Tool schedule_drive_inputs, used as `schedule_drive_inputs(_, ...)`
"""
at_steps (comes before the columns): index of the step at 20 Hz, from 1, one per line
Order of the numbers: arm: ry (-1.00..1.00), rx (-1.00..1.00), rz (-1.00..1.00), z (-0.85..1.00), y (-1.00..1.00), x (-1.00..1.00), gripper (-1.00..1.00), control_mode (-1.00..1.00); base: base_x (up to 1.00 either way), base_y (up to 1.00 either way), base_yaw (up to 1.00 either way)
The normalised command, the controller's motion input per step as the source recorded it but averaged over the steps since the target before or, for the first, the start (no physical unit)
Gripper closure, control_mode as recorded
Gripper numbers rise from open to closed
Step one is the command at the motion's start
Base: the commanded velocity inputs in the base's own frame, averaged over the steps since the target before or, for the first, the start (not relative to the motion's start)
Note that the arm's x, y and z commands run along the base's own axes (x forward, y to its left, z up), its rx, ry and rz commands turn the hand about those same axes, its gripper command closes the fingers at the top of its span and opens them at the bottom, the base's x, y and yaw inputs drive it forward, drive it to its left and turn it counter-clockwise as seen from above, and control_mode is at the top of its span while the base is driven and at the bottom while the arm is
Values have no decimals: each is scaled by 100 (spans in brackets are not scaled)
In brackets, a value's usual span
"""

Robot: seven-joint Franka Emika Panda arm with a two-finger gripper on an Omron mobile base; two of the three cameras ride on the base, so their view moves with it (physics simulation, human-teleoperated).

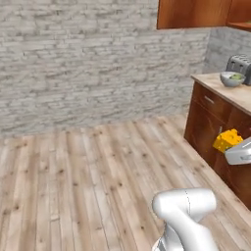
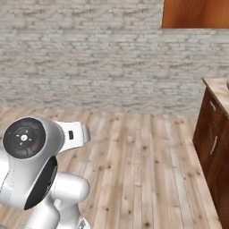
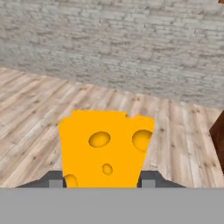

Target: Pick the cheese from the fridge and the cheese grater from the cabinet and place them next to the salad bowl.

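Beside the lower cabinets point(image 1: 215, 125), the gripper point(image 3: 103, 183) carries the cheese point(image 3: 105, 146) across open floor, pinched between its two fingertips.

Largest first: the brick wall point(image 1: 88, 59) and plank floor point(image 1: 88, 166) take up most of both base views, then the wooden counter point(image 1: 230, 90) at the right, with the salad bowl point(image 1: 232, 78) on it just in front of the silver toaster point(image 1: 240, 63), and the reddish wall cabinet point(image 1: 193, 13) above. The cheese is well short of the bowl and higher than the countertop, so the wedge should clear the counter edge if the base closes in before the arm lowers; the grip sits low on the wedge, so a knock might twist it loose. The hand is cut off at the left base view's edge, the fingertips barely show, and the bowl's greens are hard to make out.
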Motion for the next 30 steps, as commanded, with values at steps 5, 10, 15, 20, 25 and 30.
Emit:
schedule_drive_inputs(5,0,0,0,0,0,0,100,100,100,3,-47)
schedule_drive_inputs(10,0,0,0,0,0,0,100,100,100,8,-57)
schedule_drive_inputs(15,0,0,0,0,0,0,100,100,100,23,-69)
schedule_drive_inputs(20,0,0,0,0,0,0,100,100,100,31,-65)
schedule_drive_inputs(25,0,0,0,0,0,0,100,100,100,45,-52)
schedule_drive_inputs(30,0,0,0,0,0,0,100,100,100,87,-53)
